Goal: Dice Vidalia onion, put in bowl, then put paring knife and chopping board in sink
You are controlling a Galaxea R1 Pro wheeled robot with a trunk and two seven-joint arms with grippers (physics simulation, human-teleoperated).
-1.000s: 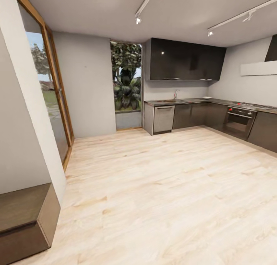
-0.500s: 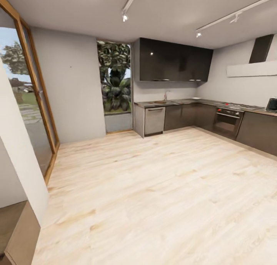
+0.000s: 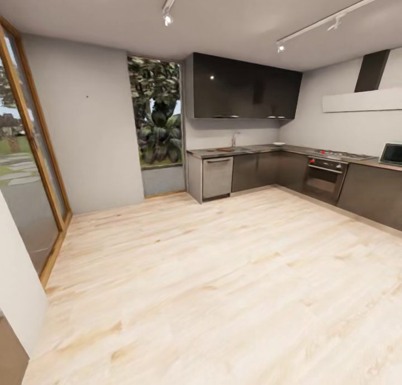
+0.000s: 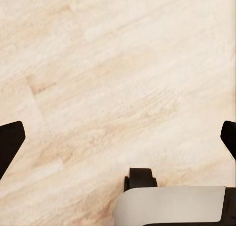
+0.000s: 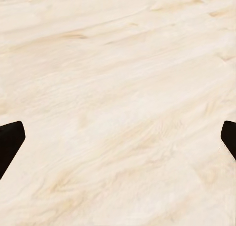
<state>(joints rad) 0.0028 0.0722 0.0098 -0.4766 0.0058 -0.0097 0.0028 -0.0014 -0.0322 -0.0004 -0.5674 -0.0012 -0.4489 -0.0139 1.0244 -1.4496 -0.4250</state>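
View has swung right since a second ago: the brown bench has almost left the frame and a microwave (image 3: 392, 153) has come in.

Left gripper (image 4: 118, 137) and right gripper (image 5: 118, 135) hang spread wide over the pale wood floor (image 3: 223, 273), holding nothing. Across the room, the countertop (image 3: 262, 148) carries the sink (image 3: 226, 149); the bowl (image 3: 278, 144) sits further along it.

Far across the floor, the sink (image 3: 225, 149) on the countertop (image 3: 262, 148) is too small to read; the microwave (image 3: 391, 153) is cut off by the frame's edge.
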